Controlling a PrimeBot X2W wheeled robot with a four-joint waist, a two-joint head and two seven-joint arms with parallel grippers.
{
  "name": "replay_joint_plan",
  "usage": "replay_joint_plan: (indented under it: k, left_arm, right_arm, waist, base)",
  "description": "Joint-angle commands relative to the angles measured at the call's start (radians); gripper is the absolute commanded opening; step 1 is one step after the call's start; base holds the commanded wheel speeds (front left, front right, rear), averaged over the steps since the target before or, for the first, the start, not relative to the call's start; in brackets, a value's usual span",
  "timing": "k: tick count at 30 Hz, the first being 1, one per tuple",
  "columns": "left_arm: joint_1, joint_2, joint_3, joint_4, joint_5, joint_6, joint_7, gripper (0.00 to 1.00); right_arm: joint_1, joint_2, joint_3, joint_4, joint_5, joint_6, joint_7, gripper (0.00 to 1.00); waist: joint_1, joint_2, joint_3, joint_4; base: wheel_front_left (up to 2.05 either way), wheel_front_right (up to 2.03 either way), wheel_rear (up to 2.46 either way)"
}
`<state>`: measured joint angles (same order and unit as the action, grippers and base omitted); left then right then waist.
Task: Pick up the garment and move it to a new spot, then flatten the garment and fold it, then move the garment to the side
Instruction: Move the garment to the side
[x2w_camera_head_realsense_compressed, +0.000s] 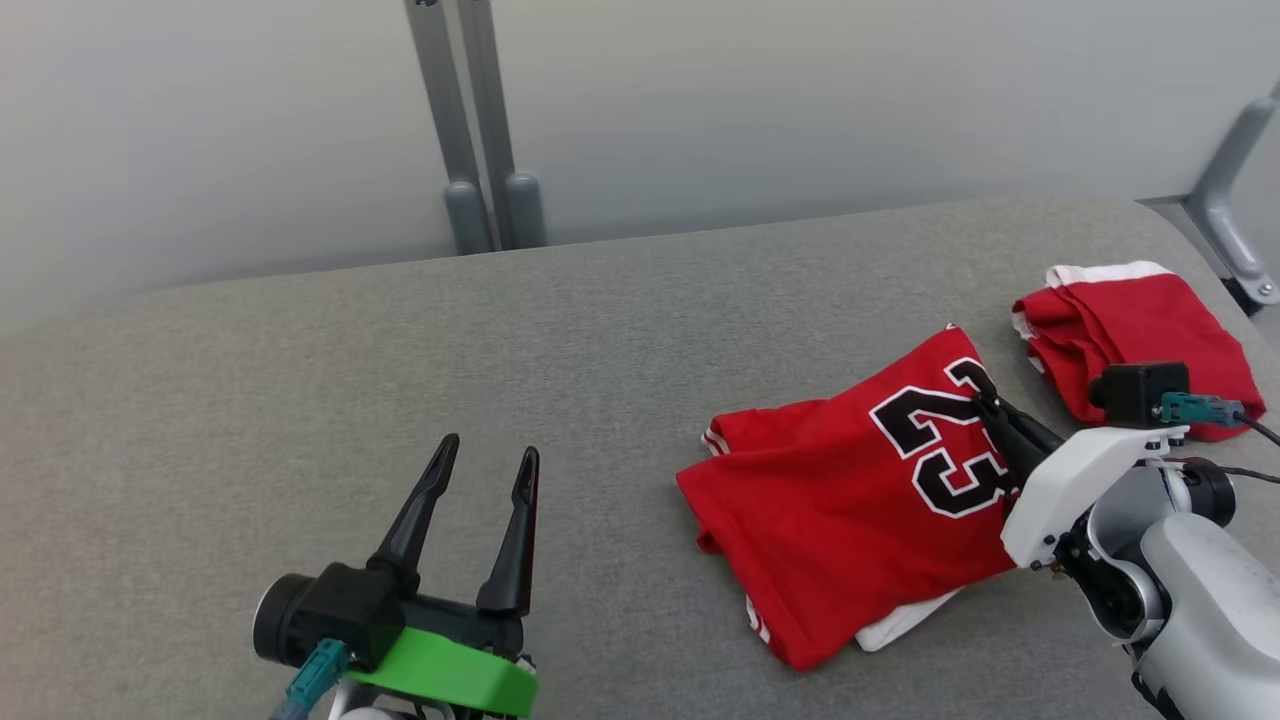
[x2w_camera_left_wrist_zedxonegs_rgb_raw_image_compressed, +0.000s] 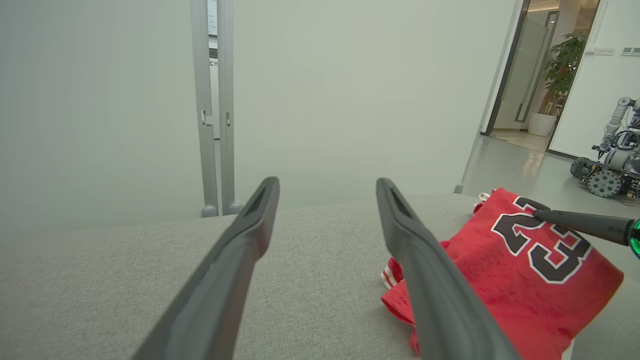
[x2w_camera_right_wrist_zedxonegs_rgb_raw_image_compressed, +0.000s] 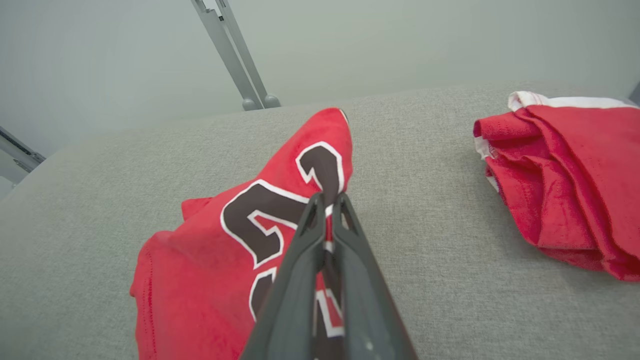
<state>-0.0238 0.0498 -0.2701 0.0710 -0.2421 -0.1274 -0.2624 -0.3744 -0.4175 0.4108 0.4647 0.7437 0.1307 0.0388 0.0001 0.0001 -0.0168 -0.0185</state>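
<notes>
The right gripper (x2w_camera_head_realsense_compressed: 990, 405) of a two-armed robot pinches the red jersey (x2w_camera_head_realsense_compressed: 850, 500) at the black, white-edged "23", its two dark fingers pressed together with a thin ridge of red cloth caught between them, as the right wrist view makes plain (x2w_camera_right_wrist_zedxonegs_rgb_raw_image_compressed: 327, 200). The jersey lies folded on the right half of the grey fabric-covered table (x2w_camera_head_realsense_compressed: 300, 350), the number facing up and a strip of white trim poking out from under its near edge (the cloth around the pinch rises into a small peak). From the left wrist the same dark fingers (x2w_camera_left_wrist_zedxonegs_rgb_raw_image_compressed: 540, 214) reach in from the right onto the number on the jersey (x2w_camera_left_wrist_zedxonegs_rgb_raw_image_compressed: 500, 280).

The left gripper (x2w_camera_head_realsense_compressed: 490, 450) hangs above bare table at the near left, well apart from the jersey, its fingers spread wide with nothing between them (x2w_camera_left_wrist_zedxonegs_rgb_raw_image_compressed: 327, 187).

A second red garment (x2w_camera_head_realsense_compressed: 1130, 320) with white trim lies folded at the table's far right corner, apart from the jersey (x2w_camera_right_wrist_zedxonegs_rgb_raw_image_compressed: 200, 260). Two grey posts (x2w_camera_head_realsense_compressed: 480, 150) stand behind the table's far edge. A wheeled robot (x2w_camera_left_wrist_zedxonegs_rgb_raw_image_compressed: 610, 165) and a potted plant (x2w_camera_left_wrist_zedxonegs_rgb_raw_image_compressed: 562, 65) are seen across the room.
</notes>
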Motion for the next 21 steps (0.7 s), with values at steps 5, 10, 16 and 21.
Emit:
replay_joint_plan:
  k: [5, 10, 16, 21]
  left_arm:
    - [-0.034, 0.002, 0.006, 0.001, 0.013, -0.003, -0.003, 1.00]
    - [-0.057, 0.002, 0.034, -0.007, 0.029, -0.003, -0.003, 1.00]
    - [-0.094, 0.002, 0.057, -0.019, 0.046, -0.003, -0.003, 1.00]
    - [-0.143, 0.005, 0.047, -0.024, 0.057, -0.004, -0.003, 1.00]
  right_arm:
    - [-0.030, 0.003, -0.001, -0.030, 0.002, 0.000, -0.017, 0.00]
    - [-0.064, -0.007, 0.017, -0.064, 0.006, 0.000, -0.019, 0.00]
    - [-0.185, -0.044, 0.014, -0.067, 0.010, 0.000, -0.023, 0.00]
    - [-0.304, -0.092, -0.029, -0.020, 0.084, 0.000, 0.005, 0.00]
  waist:
    - [-0.0001, -0.0001, 0.069, -0.148]
    - [-0.0001, -0.0001, 0.118, -0.161]
    - [-0.0001, -0.0001, 0.204, -0.139]
    - [-0.0001, -0.0001, 0.300, -0.106]
  base:
    - [0.00, 0.00, 0.00]
    - [0.00, 0.00, 0.00]
    - [0.00, 0.00, 0.00]
    - [0.00, 0.00, 0.00]
